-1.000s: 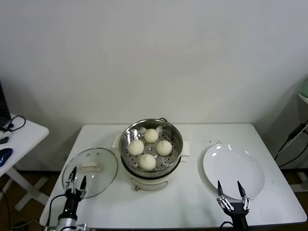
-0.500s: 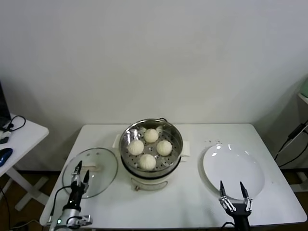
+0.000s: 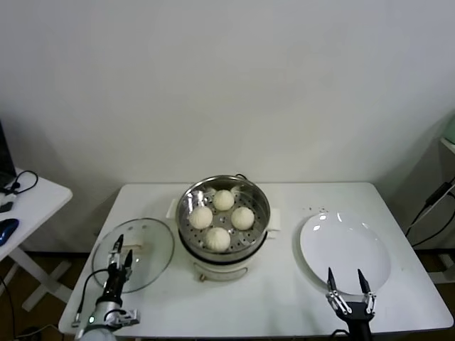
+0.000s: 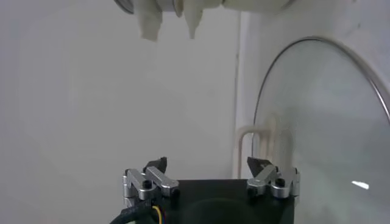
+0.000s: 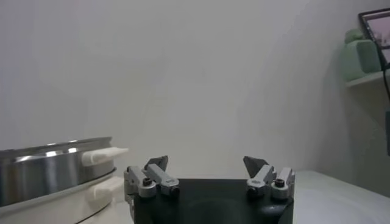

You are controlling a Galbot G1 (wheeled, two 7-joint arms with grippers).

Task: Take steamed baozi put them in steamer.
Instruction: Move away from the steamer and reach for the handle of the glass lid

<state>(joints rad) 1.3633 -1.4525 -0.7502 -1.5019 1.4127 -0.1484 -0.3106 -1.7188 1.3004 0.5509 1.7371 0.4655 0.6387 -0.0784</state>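
Observation:
Several creamy-white steamed baozi lie inside the shiny steel steamer at the middle of the white table. My left gripper stands open at the front left, over the near edge of the glass lid, with nothing between its fingers. My right gripper stands open at the front right, over the near rim of the white plate, also empty. In the left wrist view the left gripper has the lid off to the right. In the right wrist view the right gripper has the steamer off to one side.
A round glass lid with a white handle lies left of the steamer. A large flat white plate lies to its right. A small side table with cables stands at far left. The table's front edge runs just behind both grippers.
Both grippers have shifted slightly right, the left one also moving a little away from the table's front edge. Both stay open. The baozi and steamer have not moved.

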